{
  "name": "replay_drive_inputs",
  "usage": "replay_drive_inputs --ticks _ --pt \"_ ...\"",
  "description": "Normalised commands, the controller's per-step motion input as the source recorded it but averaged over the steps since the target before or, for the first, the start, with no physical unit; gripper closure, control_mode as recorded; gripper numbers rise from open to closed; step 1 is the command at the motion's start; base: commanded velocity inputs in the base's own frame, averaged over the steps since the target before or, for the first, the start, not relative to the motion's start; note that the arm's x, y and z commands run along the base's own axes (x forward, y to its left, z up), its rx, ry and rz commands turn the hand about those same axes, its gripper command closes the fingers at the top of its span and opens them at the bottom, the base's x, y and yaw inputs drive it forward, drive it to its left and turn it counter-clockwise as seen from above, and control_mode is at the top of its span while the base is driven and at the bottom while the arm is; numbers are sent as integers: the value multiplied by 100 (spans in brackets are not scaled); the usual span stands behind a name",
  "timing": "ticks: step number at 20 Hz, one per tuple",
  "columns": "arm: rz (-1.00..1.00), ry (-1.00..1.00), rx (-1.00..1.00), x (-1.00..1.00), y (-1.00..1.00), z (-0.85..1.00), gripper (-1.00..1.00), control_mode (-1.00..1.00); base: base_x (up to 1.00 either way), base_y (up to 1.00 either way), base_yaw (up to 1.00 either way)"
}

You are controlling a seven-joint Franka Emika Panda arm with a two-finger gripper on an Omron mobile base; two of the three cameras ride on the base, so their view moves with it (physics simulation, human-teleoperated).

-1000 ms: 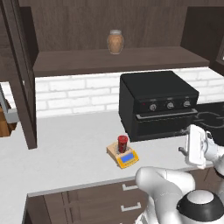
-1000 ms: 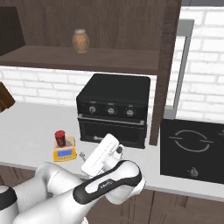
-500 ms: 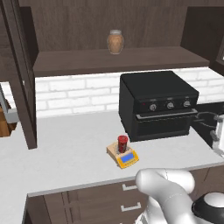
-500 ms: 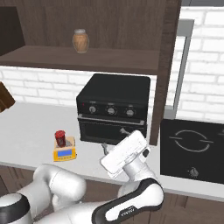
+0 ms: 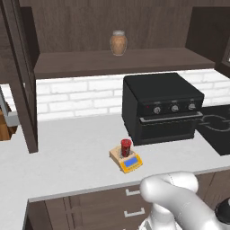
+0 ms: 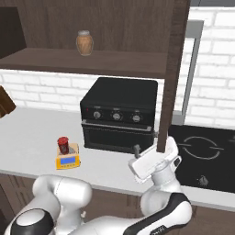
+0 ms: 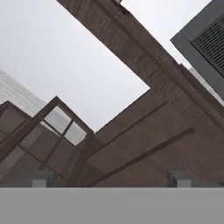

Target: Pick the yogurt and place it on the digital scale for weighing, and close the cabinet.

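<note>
You won't find any readable text, brand or number anywhere here. The digital scale (image 5: 127, 161) has a blue display, but it's too small for you to make out any digits in either base view. The black oven (image 6: 120, 114) shows you three round knobs on its front panel, with no legible markings around them. The yogurt (image 5: 126, 147) has a dark band, no label you can read. The tan jar (image 5: 118, 43) on the shelf is plain. The stovetop (image 6: 203, 156) carries a light ring-shaped burner marking, a sign rather than lettering. The robot's forearm has a small pale mark in the right base view, too blurred to read.
</note>
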Motion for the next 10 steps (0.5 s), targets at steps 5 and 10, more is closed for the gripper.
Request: replay_drive_inputs --ticks 5,10 --pt "0 4 8 24 -71 8 -100 -100 0 0 0" --pt "0 13 4 26 -85 0 -100 -100 0 0 0"
